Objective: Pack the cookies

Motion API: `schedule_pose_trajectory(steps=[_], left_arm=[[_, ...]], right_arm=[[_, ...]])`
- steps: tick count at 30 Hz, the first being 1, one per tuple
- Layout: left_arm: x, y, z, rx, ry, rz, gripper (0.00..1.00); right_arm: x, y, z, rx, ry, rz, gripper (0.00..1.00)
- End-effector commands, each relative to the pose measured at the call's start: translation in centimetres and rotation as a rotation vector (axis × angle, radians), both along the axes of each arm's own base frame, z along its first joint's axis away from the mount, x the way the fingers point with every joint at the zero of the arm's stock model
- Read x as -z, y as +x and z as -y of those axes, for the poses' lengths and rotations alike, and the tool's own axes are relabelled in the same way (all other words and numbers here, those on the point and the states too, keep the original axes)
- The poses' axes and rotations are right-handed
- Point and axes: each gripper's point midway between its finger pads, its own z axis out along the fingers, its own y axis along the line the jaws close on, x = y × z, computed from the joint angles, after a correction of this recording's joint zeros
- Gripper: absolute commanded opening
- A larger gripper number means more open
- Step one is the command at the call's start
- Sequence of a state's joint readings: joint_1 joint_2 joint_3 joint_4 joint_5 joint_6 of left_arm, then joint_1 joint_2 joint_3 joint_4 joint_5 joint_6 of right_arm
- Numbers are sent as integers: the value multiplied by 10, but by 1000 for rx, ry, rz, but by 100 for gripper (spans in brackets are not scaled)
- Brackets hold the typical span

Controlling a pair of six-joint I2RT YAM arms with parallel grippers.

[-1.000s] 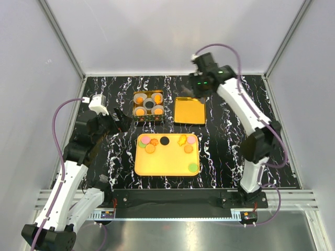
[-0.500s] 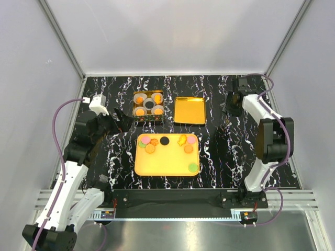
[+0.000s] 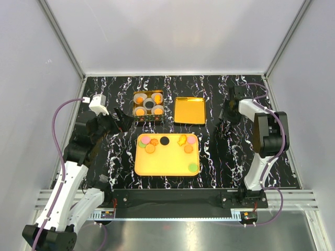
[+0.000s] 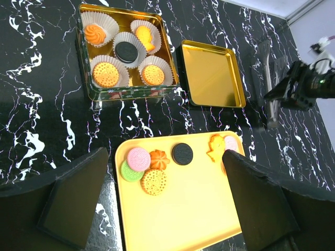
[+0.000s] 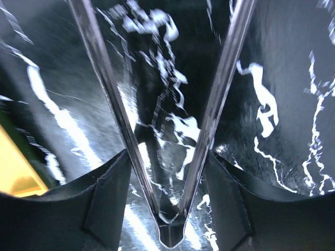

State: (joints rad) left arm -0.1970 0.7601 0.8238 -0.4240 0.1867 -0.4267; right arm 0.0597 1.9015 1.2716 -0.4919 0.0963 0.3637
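Observation:
Several cookies lie on the yellow tray: pink, green, orange and black discs, plus a yellow-orange shaped piece. More cookies sit in white paper cups inside the gold tin. My left gripper hangs open high to the left of the tin, with nothing between its fingers. My right gripper is low over the table to the right of the lid, partly open around the hinge end of metal tongs, whose two arms spread away from it.
The tin's gold lid lies open side up between the tin and my right gripper. Black marbled tabletop surrounds the tray. White walls enclose the back and sides.
My right arm has swung from high over the back middle, down and to the right, ending low beside the lid. The left arm and the cookies have not moved.

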Motion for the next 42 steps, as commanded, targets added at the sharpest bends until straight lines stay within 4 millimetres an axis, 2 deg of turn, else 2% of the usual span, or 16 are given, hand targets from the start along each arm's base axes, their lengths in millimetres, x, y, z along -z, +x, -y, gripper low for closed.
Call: schedule_pose_trajectory(steps=[1,5,9,12,15,17,18,19,21,22,24,25,27,28,31,42], left_arm=[[-10,2,7,31,-25,44,99],[-8,3,7,33,-23,35,99],[-7,4,6,26,-16,32,99],[-5,5,5,21,-11,32,99],[-3,8,8,36,-9,25,99],[-2,10,11,49,-12,19,99],[-5,11,13,58,-19,20,99],[-3,14,15,61,-32,-1,99],[-9,19,23,74,-60,-15,99],[-13,20,25,75,-69,-16,99],[-21,25,39,90,-90,-28,99],[-24,27,44,93,-91,-29,99],[-26,35,59,100,-96,-42,99],[-26,37,64,105,-105,-49,99],[-22,47,79,121,-142,-70,99],[-4,78,114,160,-162,-118,99]], right_arm=[[9,-7,4,19,-27,-15,65],[-3,-9,4,17,-18,4,77],[-32,-10,8,19,-44,25,77],[-69,-4,7,21,-32,96,72],[-104,5,-16,-39,11,171,69],[-111,12,-34,-91,23,190,70],[-121,21,-51,-132,33,214,69],[-107,27,-59,-155,38,178,68],[-111,41,-80,-207,81,182,64],[-96,46,-84,-214,85,152,61],[-94,61,-93,-235,122,161,57],[-77,65,-97,-241,127,126,54],[-74,73,-104,-258,154,121,47],[-62,75,-105,-258,161,96,47],[-48,79,-107,-268,164,80,47],[-12,83,-106,-263,149,23,40]])
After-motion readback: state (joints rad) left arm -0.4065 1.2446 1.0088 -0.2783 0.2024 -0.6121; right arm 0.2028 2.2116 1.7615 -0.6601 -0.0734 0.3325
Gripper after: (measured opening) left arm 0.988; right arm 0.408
